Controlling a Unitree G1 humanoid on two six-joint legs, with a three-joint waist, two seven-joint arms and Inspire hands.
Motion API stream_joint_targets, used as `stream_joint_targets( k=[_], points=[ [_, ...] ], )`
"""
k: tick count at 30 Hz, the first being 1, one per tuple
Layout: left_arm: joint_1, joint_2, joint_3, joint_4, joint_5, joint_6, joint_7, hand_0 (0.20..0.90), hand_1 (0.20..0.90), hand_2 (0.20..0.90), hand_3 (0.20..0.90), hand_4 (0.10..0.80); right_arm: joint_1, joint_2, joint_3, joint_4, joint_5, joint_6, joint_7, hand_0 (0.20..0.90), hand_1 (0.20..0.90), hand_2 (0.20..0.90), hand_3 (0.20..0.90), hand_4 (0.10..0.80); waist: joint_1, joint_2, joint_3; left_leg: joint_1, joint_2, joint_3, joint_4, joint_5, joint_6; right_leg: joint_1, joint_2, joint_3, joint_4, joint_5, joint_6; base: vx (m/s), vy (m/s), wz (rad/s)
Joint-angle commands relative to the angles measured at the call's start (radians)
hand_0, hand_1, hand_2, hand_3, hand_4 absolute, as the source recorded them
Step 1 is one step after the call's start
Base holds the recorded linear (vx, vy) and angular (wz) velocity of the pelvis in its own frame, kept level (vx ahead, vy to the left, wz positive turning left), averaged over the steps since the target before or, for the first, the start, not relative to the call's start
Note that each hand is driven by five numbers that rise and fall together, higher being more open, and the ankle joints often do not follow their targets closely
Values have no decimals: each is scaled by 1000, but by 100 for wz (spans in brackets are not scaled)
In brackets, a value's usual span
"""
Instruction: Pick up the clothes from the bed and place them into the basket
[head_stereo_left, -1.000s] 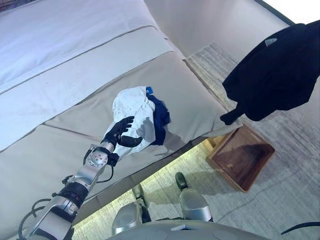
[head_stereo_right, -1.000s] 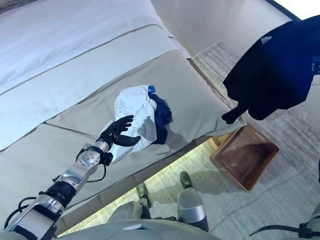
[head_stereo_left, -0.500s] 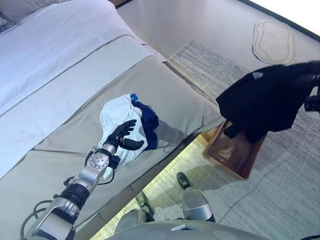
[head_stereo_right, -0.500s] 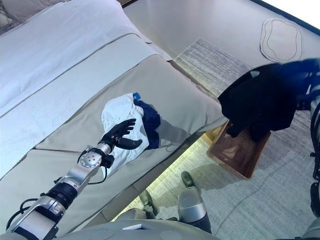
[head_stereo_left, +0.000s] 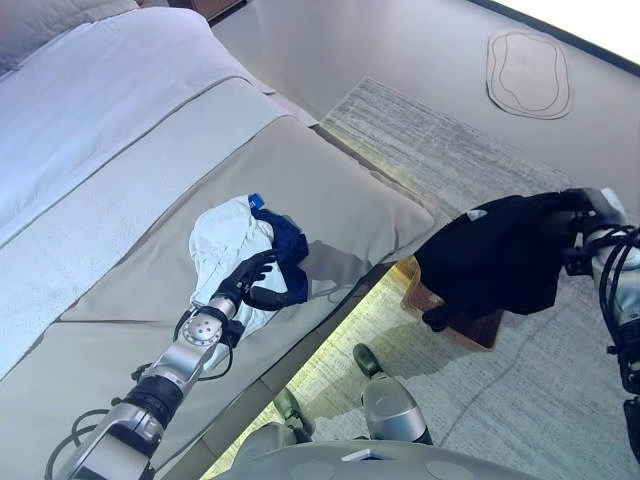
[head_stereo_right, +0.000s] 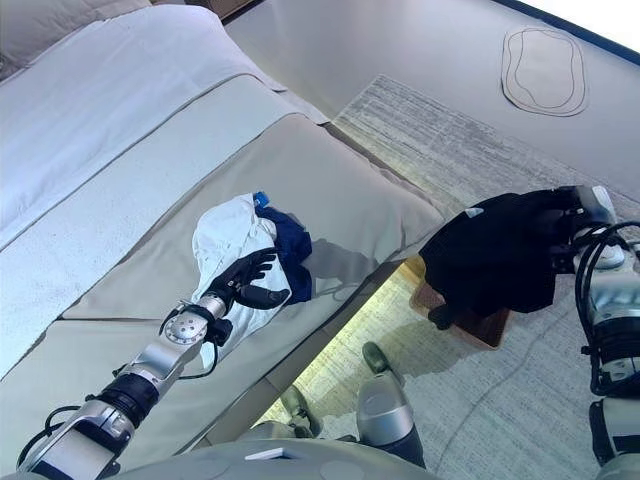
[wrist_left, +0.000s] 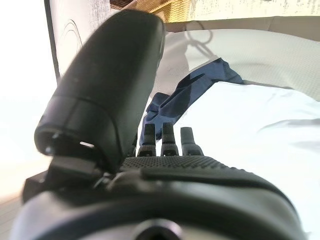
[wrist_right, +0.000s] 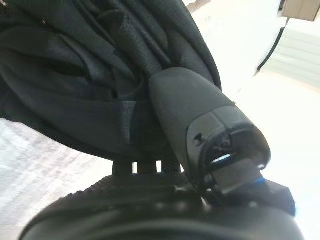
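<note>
Beige bed (head_stereo_left: 340, 190) carries a white garment (head_stereo_left: 225, 240) and blue garment (head_stereo_left: 290, 255) near its foot edge. Black garment (head_stereo_right: 495, 255) hangs over the basket (head_stereo_right: 470, 325), clenched in the right hand (head_stereo_right: 585, 215); lower fully, then release. Left hand (head_stereo_right: 250, 285) hovers with straight fingers over the white garment.

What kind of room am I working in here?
Most likely a bedroom, perhaps a hotel room: a made bed with white and beige covers, a grey rug on the floor beside it, and a brown basket at the bed's side.
</note>
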Motion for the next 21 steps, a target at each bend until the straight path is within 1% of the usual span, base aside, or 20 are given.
stream_joint_targets(
  k=[1,6,7,8,9,10,16,21],
  points=[
    [-3,15,-19,-4,27,-56,18,900,900,900,900,800,-67,-55,-33,25,-45,-103,-73,300,300,300,200,100,53,-1,-118,29,-22,-54,91,-178,27,-86,26,-119,14,60,5,0,0,0],
    [-9,10,-23,-12,22,-53,20,900,900,900,900,800,-61,-36,-16,97,-69,-132,-91,300,300,300,200,100,55,11,-113,28,-22,-52,94,-181,26,-89,26,-117,13,59,5,2,-6,0],
    [-11,9,-27,-17,22,-50,20,900,900,900,900,800,-63,-34,-8,117,-74,-135,-99,371,371,371,282,182,57,16,-110,26,-23,-53,95,-181,25,-89,25,-117,13,59,5,0,0,0],
    [-12,8,-28,-19,22,-49,20,900,900,900,900,800,-64,-33,-6,122,-74,-136,-101,371,371,371,282,182,57,18,-110,26,-23,-54,95,-181,25,-88,25,-117,13,58,5,0,0,0],
    [-13,8,-29,-20,21,-47,21,900,900,900,900,800,-64,-34,-5,131,-74,-139,-103,747,747,747,722,622,58,20,-109,25,-23,-54,95,-180,25,-88,24,-117,12,58,5,0,0,0],
    [-13,7,-31,-20,22,-48,21,900,900,900,900,800,-66,-33,-4,146,-80,-144,-109,900,900,900,900,800,60,23,-108,25,-24,-54,93,-179,23,-87,24,-117,11,57,5,0,0,0],
    [-13,10,-33,-29,17,-49,23,900,900,900,900,800,-46,-27,-10,166,-93,-148,-130,900,900,900,900,800,62,36,-105,26,-25,-62,85,-173,20,-84,24,-119,9,54,4,0,0,0],
    [-12,13,-35,-34,19,-48,15,900,900,900,900,800,-24,-22,-17,187,-112,-155,-138,900,900,900,900,800,65,36,-110,29,-25,-66,75,-167,19,-82,28,-120,7,55,4,0,0,0]
  ],
)
